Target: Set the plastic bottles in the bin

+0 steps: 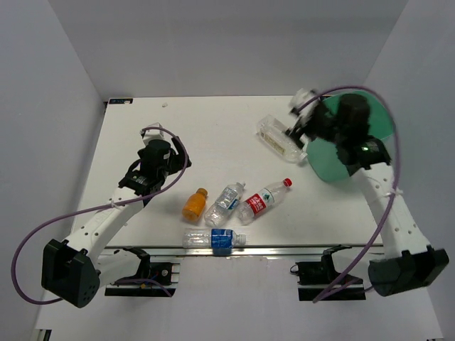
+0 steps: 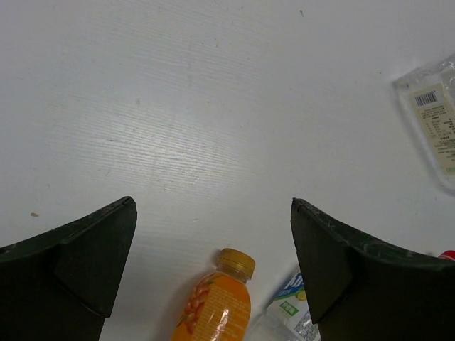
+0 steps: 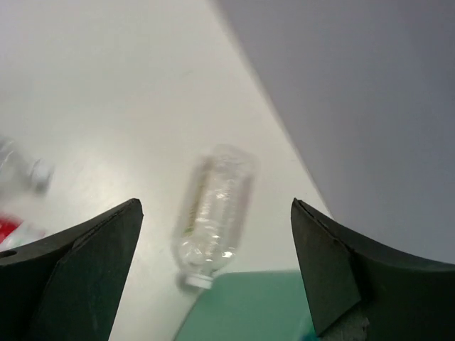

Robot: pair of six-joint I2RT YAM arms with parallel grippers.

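Note:
Several plastic bottles lie on the white table. An orange bottle (image 1: 195, 204), a clear bottle with a blue-green label (image 1: 226, 201) and a red-labelled, red-capped bottle (image 1: 264, 200) lie mid-table. A blue-labelled one (image 1: 213, 239) lies by the front edge. The larger squarish clear bottle (image 1: 279, 140) lies beside the mint-green bin (image 1: 328, 162). My left gripper (image 1: 146, 174) is open and empty, left of the orange bottle (image 2: 213, 305). My right gripper (image 1: 300, 128) is open and empty above the squarish bottle (image 3: 213, 209), whose white cap is next to the bin's rim (image 3: 245, 309).
Grey walls enclose the table at left, back and right. My right arm partly covers the bin. The left wrist view also shows the blue-green labelled bottle (image 2: 288, 312) and the squarish bottle (image 2: 435, 121). A metal rail (image 1: 284, 249) runs along the front edge.

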